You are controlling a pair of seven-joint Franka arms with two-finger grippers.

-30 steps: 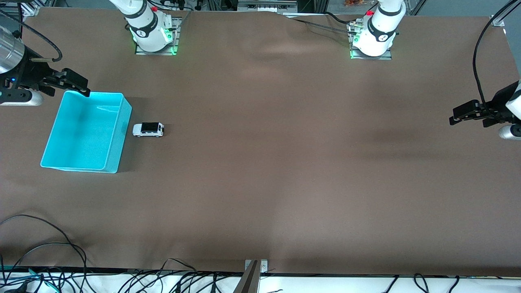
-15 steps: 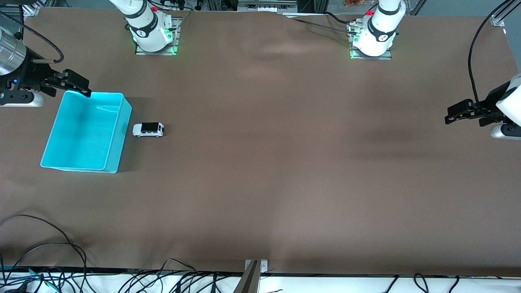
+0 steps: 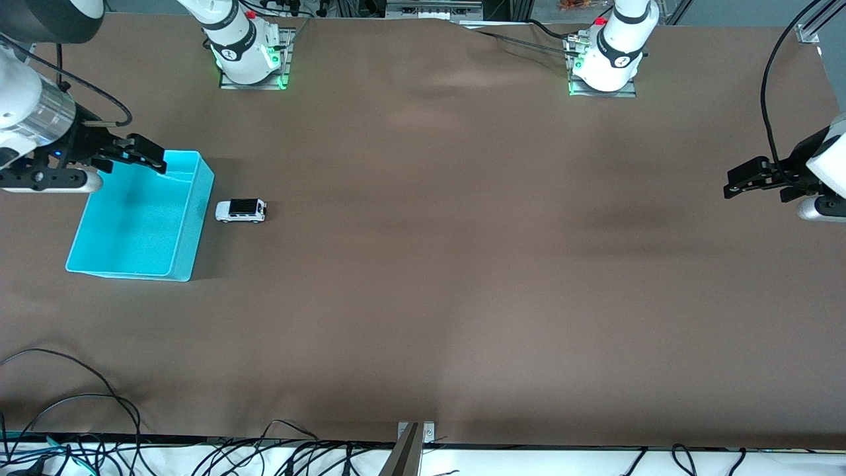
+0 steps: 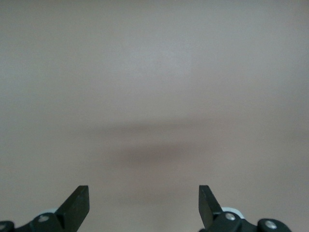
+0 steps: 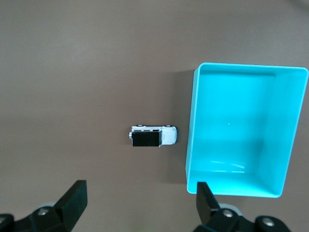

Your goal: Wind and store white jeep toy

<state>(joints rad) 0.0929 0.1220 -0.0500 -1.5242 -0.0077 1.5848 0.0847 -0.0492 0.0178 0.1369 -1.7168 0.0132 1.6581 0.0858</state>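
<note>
The white jeep toy (image 3: 240, 210), white with a black roof, stands on the brown table beside the cyan bin (image 3: 188, 228), on the side toward the left arm's end. It also shows in the right wrist view (image 5: 153, 136), next to the bin (image 5: 192, 125). My right gripper (image 3: 149, 156) is open and empty, up in the air over the bin's rim nearest the robot bases. My left gripper (image 3: 740, 180) is open and empty, in the air over bare table at the left arm's end. In the left wrist view its fingers (image 4: 77, 207) show over bare table only.
The cyan bin is empty. Loose black cables (image 3: 73, 396) lie along the table edge nearest the front camera. A metal bracket (image 3: 413, 436) sits at the middle of that edge. The two arm bases (image 3: 248, 56) stand along the edge farthest from the front camera.
My right gripper has moved from beside the bin's corner to over its rim, toward the jeep. My left gripper has shifted a little toward the robot bases. The jeep and bin have not moved.
</note>
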